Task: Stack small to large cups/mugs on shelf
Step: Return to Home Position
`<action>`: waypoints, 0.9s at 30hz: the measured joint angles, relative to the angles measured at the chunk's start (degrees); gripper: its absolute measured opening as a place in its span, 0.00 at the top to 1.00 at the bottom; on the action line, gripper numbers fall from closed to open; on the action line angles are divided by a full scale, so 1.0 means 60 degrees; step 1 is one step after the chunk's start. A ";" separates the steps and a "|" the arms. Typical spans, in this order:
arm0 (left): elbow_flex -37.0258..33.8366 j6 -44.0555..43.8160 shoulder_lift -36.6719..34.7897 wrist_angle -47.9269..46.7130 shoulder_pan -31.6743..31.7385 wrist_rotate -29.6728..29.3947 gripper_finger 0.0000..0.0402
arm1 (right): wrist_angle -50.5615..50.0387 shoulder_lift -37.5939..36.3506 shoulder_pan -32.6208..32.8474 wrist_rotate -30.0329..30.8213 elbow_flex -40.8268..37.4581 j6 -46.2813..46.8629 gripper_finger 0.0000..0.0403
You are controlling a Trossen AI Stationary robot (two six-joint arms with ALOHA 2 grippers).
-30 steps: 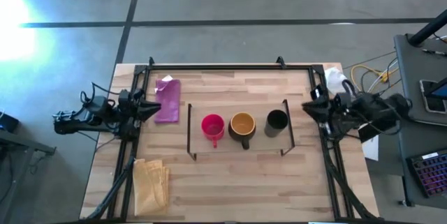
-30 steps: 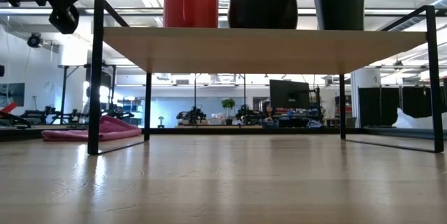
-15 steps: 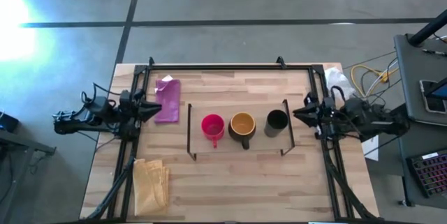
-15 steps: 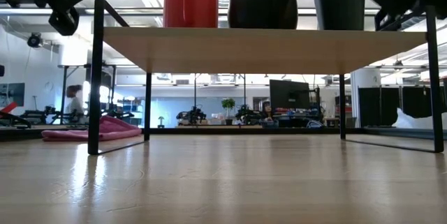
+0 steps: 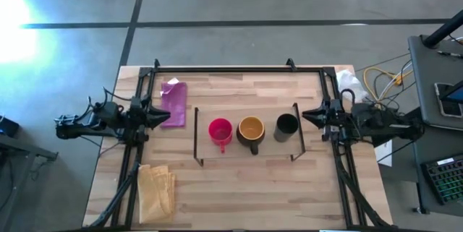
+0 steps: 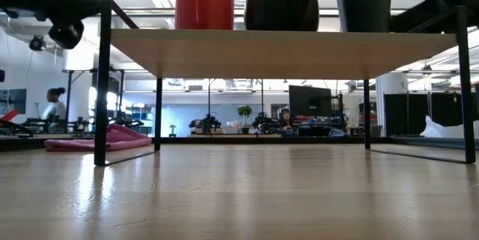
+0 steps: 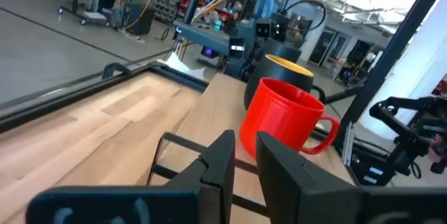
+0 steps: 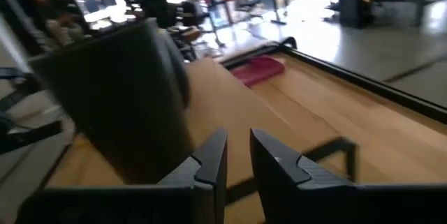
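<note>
A light wooden tabletop (image 5: 246, 196) is seen from above, with one dark robot arm at each short side. In the middle of it stands a low shelf (image 5: 246, 154): a flat rectangular light-wood board with a thin black metal bracket frame at each short end.

Three cups stand upright in a row on the board, side by side and not nested. The red-pink handled cup (image 5: 220, 130) is nearest the left arm. The mustard-yellow mug with a dark outside (image 5: 251, 129) is in the middle, just beside it. The black cup (image 5: 286, 125) stands a little apart, close to the bracket on the right arm's side. The table-height view shows the same three standing on top of the raised board.

The left gripper (image 5: 160, 114) hangs over the left side of the table, well apart from the shelf, pointing toward it. Its fingers are drawn close together with only a narrow slit between them, and they hold nothing. The right gripper (image 5: 307, 116) is just outside the shelf's right bracket, pointing at the black cup. Its fingers are likewise drawn together and empty.

A folded purple cloth (image 5: 173, 103) lies beside the left gripper. A folded yellow cloth (image 5: 156, 188) lies near the table's front left corner.
</note>
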 joint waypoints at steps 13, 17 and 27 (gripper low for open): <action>-0.0004 -0.0499 0.0106 -0.1799 0.0004 -0.0001 0.89 | -0.0867 0.0121 -0.0002 0.2445 -0.0126 0.2004 0.86; -0.0004 -0.0496 0.0129 -0.1796 0.0004 0.0003 0.89 | -0.0857 0.0239 -0.0002 0.2444 -0.0126 0.1992 0.86; -0.0004 -0.0493 0.0190 -0.1785 0.0004 0.0006 0.89 | -0.0854 0.0264 -0.0002 0.2443 -0.0130 0.1966 0.86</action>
